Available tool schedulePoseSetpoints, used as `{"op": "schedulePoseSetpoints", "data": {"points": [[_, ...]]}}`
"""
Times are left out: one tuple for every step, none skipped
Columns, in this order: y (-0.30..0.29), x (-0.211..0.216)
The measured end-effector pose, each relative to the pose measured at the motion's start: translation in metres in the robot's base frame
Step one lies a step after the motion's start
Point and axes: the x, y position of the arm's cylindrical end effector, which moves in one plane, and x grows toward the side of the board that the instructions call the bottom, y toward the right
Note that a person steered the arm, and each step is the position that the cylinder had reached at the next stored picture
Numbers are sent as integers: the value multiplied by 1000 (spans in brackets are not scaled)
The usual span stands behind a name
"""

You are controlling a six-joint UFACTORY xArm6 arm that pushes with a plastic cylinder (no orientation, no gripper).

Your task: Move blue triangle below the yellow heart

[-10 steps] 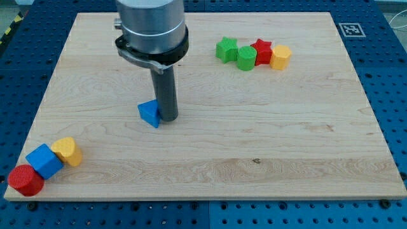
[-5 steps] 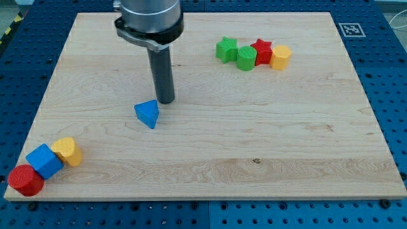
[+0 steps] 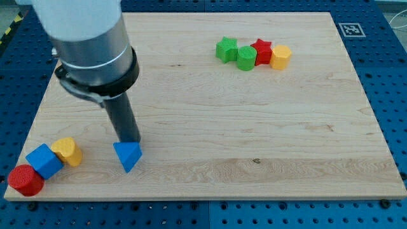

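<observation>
Near left corner of the counter (image 3: pixel 210 178): red cylinder (image 3: pixel 25 180), blue cube (image 3: pixel 44 160) and yellow heart (image 3: pixel 67 151), touching in a row. Just right of the heart sits the blue triangle (image 3: pixel 128 155), my tip (image 3: pixel 130 141) touching its far edge. No claw on this rod. Far right: green star (image 3: pixel 226 49), green block (image 3: pixel 247 57), red star (image 3: pixel 262 50), yellow block (image 3: pixel 280 56).

A: Where's my tip (image 3: pixel 131 141)?

B: On the top edge of the small blue triangle block (image 3: pixel 127 154), touching it, low on the view's left of the pale wooden board (image 3: pixel 254 127).

A: Yellow heart-shaped block (image 3: pixel 67 151)?

B: Left of the triangle, apart from it. A blue cube block (image 3: pixel 44 160) touches the heart; a red cylinder block (image 3: pixel 25 180) sits at the corner.

A: Top right?

B: Tight row: green star block (image 3: pixel 226 49), green rounded block (image 3: pixel 247 58), red star block (image 3: pixel 262 51), yellow hexagonal block (image 3: pixel 280 56).
</observation>
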Motion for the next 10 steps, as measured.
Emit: {"op": "schedulePoseSetpoints", "data": {"points": [[-3,8],[11,-6],[35,4],[39,23],[35,34],[14,34],[-8,35],[-28,43],[-33,45],[-22,41]]}}
